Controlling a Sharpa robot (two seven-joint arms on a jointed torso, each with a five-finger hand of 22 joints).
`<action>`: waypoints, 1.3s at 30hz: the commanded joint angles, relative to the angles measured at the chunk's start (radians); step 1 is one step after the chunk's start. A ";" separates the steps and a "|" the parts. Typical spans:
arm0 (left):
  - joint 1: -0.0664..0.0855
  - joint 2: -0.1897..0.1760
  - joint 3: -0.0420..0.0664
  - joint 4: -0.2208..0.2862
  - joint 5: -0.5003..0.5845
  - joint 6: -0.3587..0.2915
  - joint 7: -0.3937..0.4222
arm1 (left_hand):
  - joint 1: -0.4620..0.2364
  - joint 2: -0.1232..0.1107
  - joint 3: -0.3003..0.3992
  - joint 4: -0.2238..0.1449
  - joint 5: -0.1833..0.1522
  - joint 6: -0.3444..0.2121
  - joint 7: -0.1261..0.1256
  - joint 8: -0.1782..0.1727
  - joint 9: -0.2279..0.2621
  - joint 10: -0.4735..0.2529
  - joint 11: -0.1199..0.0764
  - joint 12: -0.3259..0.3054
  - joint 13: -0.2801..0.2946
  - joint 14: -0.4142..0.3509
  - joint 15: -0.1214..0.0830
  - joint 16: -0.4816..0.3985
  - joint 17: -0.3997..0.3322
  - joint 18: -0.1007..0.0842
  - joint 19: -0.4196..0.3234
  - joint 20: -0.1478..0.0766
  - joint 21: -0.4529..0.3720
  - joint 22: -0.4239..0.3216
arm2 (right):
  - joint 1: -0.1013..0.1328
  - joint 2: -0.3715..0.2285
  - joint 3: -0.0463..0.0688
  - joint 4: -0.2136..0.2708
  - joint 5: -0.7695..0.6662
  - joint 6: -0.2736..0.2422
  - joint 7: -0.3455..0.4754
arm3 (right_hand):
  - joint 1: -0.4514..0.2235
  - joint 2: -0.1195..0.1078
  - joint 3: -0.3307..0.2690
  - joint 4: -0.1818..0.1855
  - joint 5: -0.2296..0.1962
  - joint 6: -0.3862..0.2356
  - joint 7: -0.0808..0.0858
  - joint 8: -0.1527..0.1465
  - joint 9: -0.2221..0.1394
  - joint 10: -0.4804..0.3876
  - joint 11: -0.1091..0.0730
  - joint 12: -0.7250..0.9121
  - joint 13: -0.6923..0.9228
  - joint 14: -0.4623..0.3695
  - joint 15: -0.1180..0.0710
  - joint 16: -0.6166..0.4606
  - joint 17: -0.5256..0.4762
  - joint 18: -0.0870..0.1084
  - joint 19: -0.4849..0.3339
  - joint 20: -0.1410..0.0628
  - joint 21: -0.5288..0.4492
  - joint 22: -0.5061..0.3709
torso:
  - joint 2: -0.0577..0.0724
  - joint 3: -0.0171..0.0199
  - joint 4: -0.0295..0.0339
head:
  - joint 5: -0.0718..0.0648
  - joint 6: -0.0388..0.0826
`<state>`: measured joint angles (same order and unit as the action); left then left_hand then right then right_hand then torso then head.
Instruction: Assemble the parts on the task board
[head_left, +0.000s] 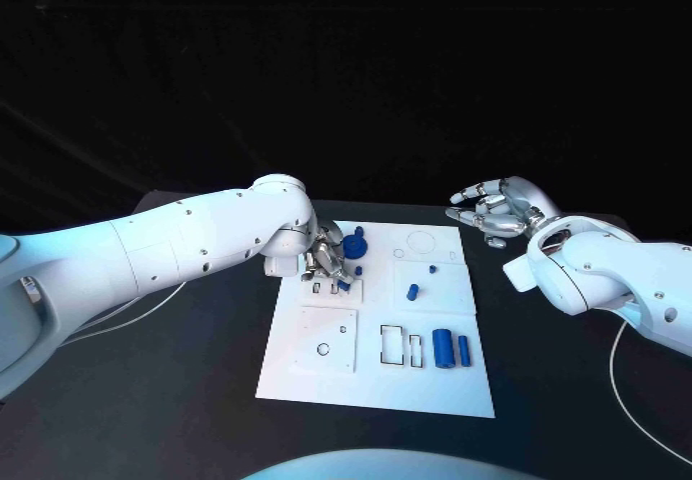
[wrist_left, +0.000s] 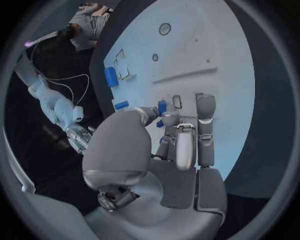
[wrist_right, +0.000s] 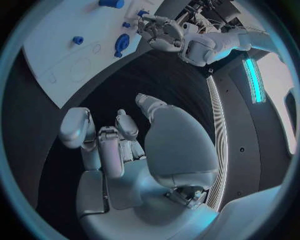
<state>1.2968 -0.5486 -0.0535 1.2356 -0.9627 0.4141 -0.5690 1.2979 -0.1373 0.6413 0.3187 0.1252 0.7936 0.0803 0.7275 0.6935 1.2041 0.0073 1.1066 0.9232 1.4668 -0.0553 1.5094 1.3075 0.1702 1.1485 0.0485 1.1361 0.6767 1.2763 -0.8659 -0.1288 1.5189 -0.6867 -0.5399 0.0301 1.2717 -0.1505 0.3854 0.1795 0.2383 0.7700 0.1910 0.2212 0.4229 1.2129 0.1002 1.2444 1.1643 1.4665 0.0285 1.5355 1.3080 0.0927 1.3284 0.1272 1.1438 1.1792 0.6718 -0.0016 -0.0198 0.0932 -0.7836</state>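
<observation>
Reaching over the far left part of the white rectangular task board (head_left: 378, 385), the silver left hand (head_left: 326, 262) has its fingers bent down toward the plate, and the left wrist view shows a small blue peg-shaped part (wrist_left: 162, 108) at its fingertips (wrist_left: 205, 102), beside a dark rectangular slot; whether that piece is truly pinched or only touched, I cannot tell. My reading is that the hand is lowered there to grasp the peg. Off the board's far right corner, the silver right hand (head_left: 500, 208) hangs above the black table (head_left: 202, 420) with fingers loosely apart and nothing in them, probably kept clear to leave the other arm room. On the plate I count two blue cylinders (head_left: 451, 348) lying side by side near the front right, one small blue peg (head_left: 413, 292) in the middle, a tiny blue stud (head_left: 433, 269) beyond it, and a round blue knob (head_left: 355, 243) by the left hand; other pieces may be hidden under the fingers
</observation>
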 joint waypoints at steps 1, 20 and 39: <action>0.000 0.000 0.000 -0.001 0.045 -0.008 0.023 | -0.011 -0.013 0.168 -0.143 0.002 -0.007 0.004 0.008 0.014 0.000 0.001 -0.005 -0.004 0.068 0.002 0.006 0.143 -0.010 -0.007 0.000 0.006 0.003 | -0.001 0.001 0.000 -0.001 -0.014 0.014 -0.004 | 0.007 0.000 0.002 0.005 0.006 0.005 -0.005 0.006 -0.002 -0.003 -0.001 -0.003 -0.001 0.077 -0.006 -0.006 0.156 0.016 -0.007 -0.003 -0.003 -0.001 | 0.000 -0.0001 -0.0003 | 0.001 -0.001; 0.000 -0.108 0.009 0.109 0.072 -0.133 0.046 | -0.060 -0.053 0.259 -0.222 0.041 0.017 -0.003 0.024 0.045 0.040 -0.007 0.019 0.022 0.077 -0.005 0.017 0.164 -0.015 0.014 -0.005 0.043 0.050 | -0.002 -0.006 0.000 -0.002 -0.015 0.010 -0.002 | 0.007 -0.001 0.002 0.006 0.014 0.005 -0.005 0.008 -0.002 -0.005 -0.001 -0.004 -0.003 0.076 -0.006 -0.007 0.154 0.017 -0.008 -0.003 -0.007 -0.004 | -0.002 0.0006 0.0072 | 0.005 -0.002; -0.022 -0.127 -0.004 0.170 -0.031 -0.301 0.054 | -0.123 -0.103 0.278 -0.269 0.251 0.071 -0.022 0.027 0.066 0.112 -0.027 0.075 0.096 0.084 -0.024 0.027 0.184 -0.029 0.058 -0.025 0.103 0.136 | -0.003 -0.008 0.000 -0.004 -0.014 0.007 0.000 | 0.006 -0.001 0.001 0.007 0.015 0.005 -0.005 0.009 -0.002 -0.005 -0.001 -0.004 -0.003 0.076 -0.006 -0.007 0.155 0.017 -0.008 -0.003 -0.007 -0.003 | 0.000 0.0009 0.0040 | 0.012 -0.010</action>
<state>1.2763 -0.6787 -0.0579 1.4027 -0.9523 0.1537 -0.5232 1.1837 -0.2396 0.7092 0.2685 0.3722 0.8575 0.0566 0.7476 0.7581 1.3086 -0.0212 1.1765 1.0179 1.4668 -0.0698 1.5329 1.3074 0.1542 1.2029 0.0234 1.2362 0.8117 1.2738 -0.8739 -0.1293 1.5152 -0.6909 -0.5392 0.0265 1.2717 -0.1505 0.3854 0.1794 0.2500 0.7700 0.1910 0.2241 0.4214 1.2130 0.1003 1.2444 1.1620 1.4665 0.0285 1.5317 1.3076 0.0926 1.3247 0.1235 1.1402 1.1765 0.6710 -0.0006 -0.0147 0.1046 -0.7925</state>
